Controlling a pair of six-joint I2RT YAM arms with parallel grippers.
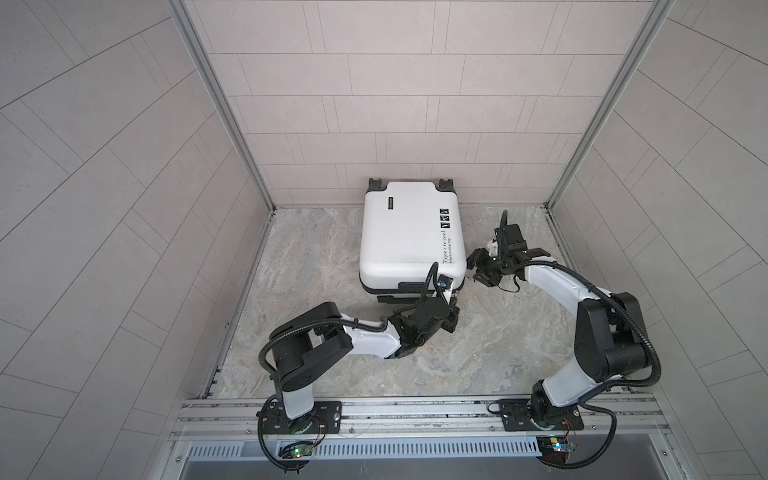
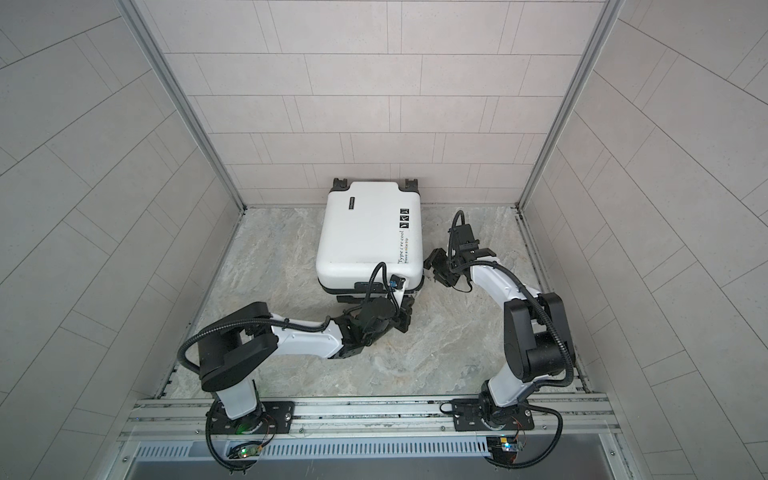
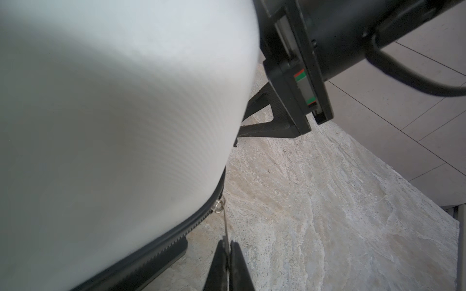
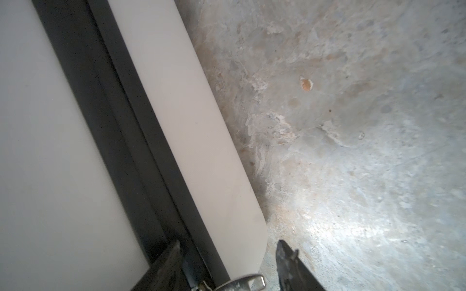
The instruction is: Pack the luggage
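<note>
Black fingers of the left gripper are squeezed tight on a thin silver zipper pull. The pull goes up to the black zipper that runs round the luggage. Looking down from above, this gripper sits at the 5 o'clock corner of the case, low by the stone floor. Its arm bends back toward 7 o'clock.

The right gripper has its fingers apart. The white bottom edge of the case is between them. One finger is over the black zipper strip and one is over the floor. I cannot tell if they touch the case. A second silver pull lies between those fingers too. From above, this gripper is just beside the case at 4 o'clock.

The luggage is white and shut. It lies flat at 12 o'clock on the floor. Black words and little squares face up along its 3 o'clock side. Its black wheels are right up against the tiled back wall. Its black handle pokes out at 6 o'clock.
</note>
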